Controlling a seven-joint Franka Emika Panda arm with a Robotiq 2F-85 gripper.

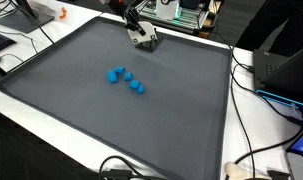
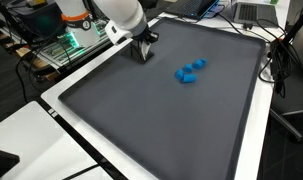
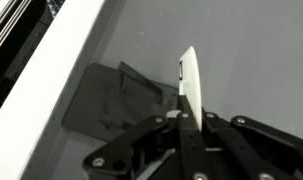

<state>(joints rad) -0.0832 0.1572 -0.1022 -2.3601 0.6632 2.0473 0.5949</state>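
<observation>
My gripper point(image 1: 142, 40) is low over the far edge of a dark grey mat point(image 1: 81, 110), close to its rim, in both exterior views point(image 2: 146, 52). In the wrist view the fingers point(image 3: 188, 112) are closed on a thin white flat piece point(image 3: 189, 72) that sticks out past the tips, edge-on. A black stand sits on the mat beside it. A small cluster of blue blocks point(image 1: 124, 78) lies loose near the middle of the mat, well apart from the gripper, and also shows in an exterior view point(image 2: 189, 71).
The mat point(image 2: 141, 120) lies on a white table. Cables point(image 1: 253, 120) run along one side. Monitors, electronics and an orange object point(image 1: 62, 15) stand beyond the far edge.
</observation>
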